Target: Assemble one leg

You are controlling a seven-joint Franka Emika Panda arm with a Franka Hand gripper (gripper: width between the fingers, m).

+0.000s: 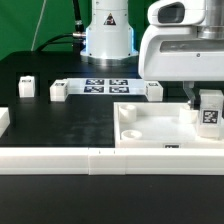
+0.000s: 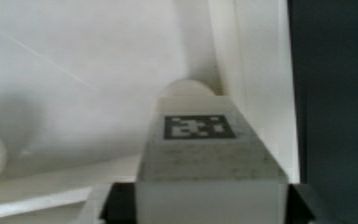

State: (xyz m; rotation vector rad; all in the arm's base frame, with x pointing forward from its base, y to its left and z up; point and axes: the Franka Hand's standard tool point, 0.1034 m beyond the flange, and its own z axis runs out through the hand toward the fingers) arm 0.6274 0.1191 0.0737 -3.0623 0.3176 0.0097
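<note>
Over the black table (image 1: 60, 125), the hand (image 1: 208, 100) grips the leg (image 1: 210, 113) between its fingers.

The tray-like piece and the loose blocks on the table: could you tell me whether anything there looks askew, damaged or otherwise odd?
Nothing stands out. The gripper holds the leg upright over the tray-like piece at its corner on the exterior view's right. The spare blocks sit upright and apart near the marker board. No damage shows.

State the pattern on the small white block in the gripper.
The small white plastic cuboid leg carries a black-and-white square fiducial tag, clearest in the wrist view.
</note>
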